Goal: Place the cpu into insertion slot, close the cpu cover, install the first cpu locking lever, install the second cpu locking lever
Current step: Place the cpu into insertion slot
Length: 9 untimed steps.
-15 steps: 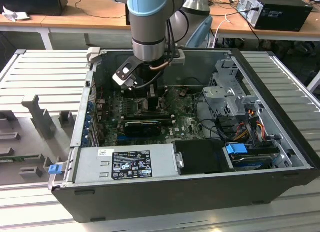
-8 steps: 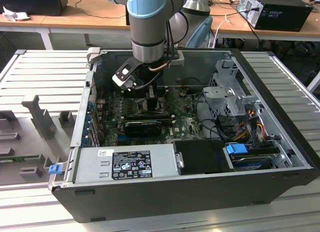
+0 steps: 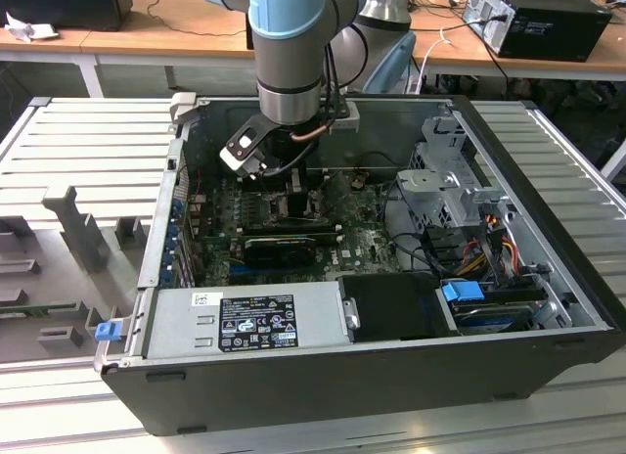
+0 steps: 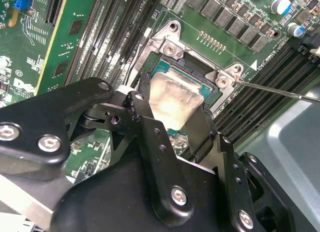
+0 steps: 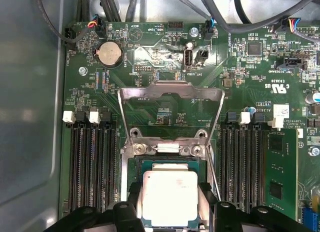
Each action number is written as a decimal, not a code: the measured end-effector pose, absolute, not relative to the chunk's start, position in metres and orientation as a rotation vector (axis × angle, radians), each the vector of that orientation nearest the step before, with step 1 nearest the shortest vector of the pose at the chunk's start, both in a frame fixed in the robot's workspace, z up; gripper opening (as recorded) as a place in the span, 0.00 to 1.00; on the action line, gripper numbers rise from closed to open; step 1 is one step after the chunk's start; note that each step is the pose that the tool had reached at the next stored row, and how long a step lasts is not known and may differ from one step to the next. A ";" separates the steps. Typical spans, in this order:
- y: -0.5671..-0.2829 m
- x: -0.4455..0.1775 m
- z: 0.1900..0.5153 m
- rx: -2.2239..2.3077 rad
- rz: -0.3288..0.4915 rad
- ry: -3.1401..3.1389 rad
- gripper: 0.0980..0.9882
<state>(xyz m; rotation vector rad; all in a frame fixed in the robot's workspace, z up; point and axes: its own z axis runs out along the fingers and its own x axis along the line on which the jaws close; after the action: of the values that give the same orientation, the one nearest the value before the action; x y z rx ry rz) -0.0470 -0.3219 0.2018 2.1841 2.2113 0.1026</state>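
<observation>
Pinching cpu [image 5: 170, 194] — gripper [image 5: 170, 204] over insertion slot [image 5: 134, 169]

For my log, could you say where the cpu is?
In the first wrist view, the gripper holds the cpu at the insertion slot, beside the open cpu cover.

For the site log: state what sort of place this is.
Probably a robotics lab bench: an open computer case lies on a slatted metal table, wooden desks stand behind, and the gripper holds the cpu at the insertion slot.
</observation>
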 end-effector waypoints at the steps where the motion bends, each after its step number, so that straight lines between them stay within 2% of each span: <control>1: -0.322 -0.047 0.202 2.184 0.103 2.211 0.57; 9: -0.318 -0.047 0.202 2.185 0.104 2.212 0.57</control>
<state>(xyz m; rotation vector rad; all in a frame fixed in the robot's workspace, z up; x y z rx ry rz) -0.0469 -0.3183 0.2016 2.1845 2.2119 0.1036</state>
